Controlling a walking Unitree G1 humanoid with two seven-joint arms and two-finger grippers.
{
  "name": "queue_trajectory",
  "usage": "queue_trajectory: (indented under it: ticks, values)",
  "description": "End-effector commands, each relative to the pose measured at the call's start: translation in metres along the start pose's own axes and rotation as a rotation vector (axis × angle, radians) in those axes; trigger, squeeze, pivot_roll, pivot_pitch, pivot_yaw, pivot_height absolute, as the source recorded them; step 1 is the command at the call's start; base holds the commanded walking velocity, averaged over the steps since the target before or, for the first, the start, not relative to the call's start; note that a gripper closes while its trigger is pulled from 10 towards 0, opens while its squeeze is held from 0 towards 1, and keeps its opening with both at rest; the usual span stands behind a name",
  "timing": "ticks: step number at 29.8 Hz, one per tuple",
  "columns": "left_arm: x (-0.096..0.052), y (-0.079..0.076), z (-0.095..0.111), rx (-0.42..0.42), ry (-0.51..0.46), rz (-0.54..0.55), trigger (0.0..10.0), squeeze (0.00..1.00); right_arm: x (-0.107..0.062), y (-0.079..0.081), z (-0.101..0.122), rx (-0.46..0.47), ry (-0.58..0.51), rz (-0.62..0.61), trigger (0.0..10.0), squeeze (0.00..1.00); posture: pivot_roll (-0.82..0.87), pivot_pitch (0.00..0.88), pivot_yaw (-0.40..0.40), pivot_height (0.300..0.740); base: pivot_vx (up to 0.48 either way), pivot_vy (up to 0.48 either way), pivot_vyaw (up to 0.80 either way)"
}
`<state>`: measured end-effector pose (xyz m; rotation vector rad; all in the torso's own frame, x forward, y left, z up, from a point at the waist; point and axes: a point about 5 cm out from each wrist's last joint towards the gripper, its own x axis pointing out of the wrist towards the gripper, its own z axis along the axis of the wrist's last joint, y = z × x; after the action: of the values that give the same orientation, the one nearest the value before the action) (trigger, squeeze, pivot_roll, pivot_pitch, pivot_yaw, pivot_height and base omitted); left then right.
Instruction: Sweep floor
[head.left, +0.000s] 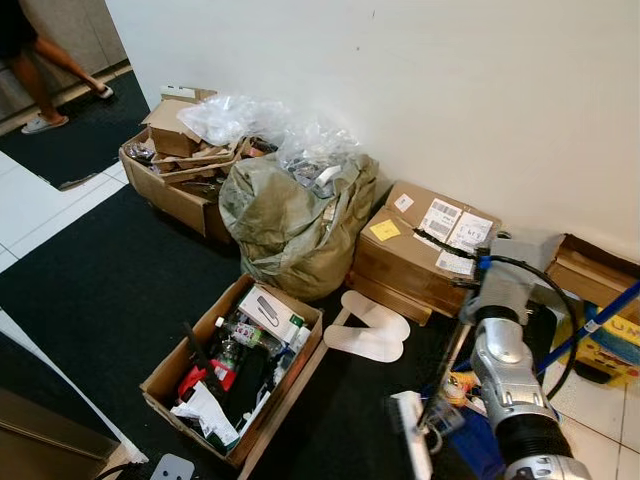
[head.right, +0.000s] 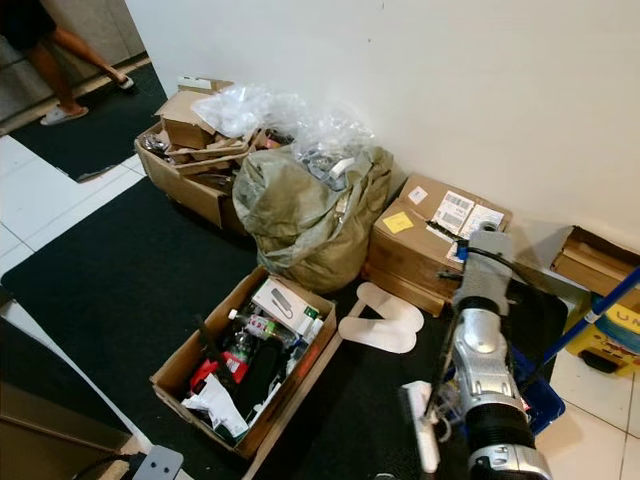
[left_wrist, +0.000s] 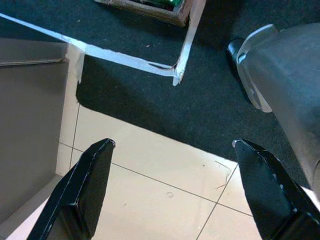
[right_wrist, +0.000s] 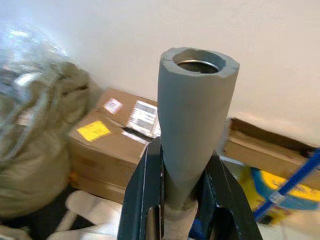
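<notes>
Black carpet (head.left: 110, 290) bordered by white tiles lies before a white wall, crowded with an open cardboard box of clutter (head.left: 235, 370), a stuffed olive sack (head.left: 295, 225) and a sealed labelled carton (head.left: 420, 250). A grey broom handle (right_wrist: 192, 125) is clamped between the fingers of the right gripper (right_wrist: 182, 200), its long axis running from the hollow top at 12 o'clock down past the arm toward 6 o'clock, where its head cannot be made out. The left gripper (left_wrist: 175, 195) is held with fingers wide apart over carpet edge and tile, so the right arm is judged the working one.
</notes>
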<state>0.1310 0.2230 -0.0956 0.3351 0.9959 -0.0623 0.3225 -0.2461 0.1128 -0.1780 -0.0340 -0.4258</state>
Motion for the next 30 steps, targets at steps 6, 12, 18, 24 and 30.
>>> queue_trajectory:
  ticks: [6, 12, 18, 24, 30]
  values:
    - [-0.001, -0.004, -0.006, 0.011, 0.027, -0.006, 10.0, 0.0, 0.002, -0.034, -0.01, -0.063, 0.059, -0.114, 10.0, 0.0, -0.08, 0.164, 0.035, 0.74, 0.0, 0.0, 0.0]
    - [0.0, -0.004, -0.005, 0.015, 0.033, -0.008, 10.0, 0.0, 0.007, -0.023, 0.008, -0.01, -0.047, 0.0, 10.0, 0.0, -0.08, 0.16, 0.038, 0.74, 0.0, 0.0, 0.0]
    - [0.0, -0.003, -0.004, 0.014, 0.034, -0.008, 10.0, 0.0, 0.005, 0.004, 0.027, 0.065, -0.17, 0.29, 10.0, 0.0, -0.07, 0.159, 0.038, 0.74, 0.0, 0.0, 0.0]
    - [0.0, -0.002, -0.004, 0.01, 0.034, -0.007, 10.0, 0.0, 0.0, 0.019, 0.046, -0.088, -0.292, 0.593, 10.0, 0.0, -0.07, 0.16, 0.041, 0.74, 0.0, 0.0, 0.0]
    - [0.0, -0.001, -0.004, 0.009, 0.034, -0.006, 10.0, 0.0, 0.003, 0.018, 0.057, -0.208, -0.357, 0.639, 10.0, 0.0, -0.07, 0.16, 0.04, 0.74, 0.0, 0.0, 0.0]
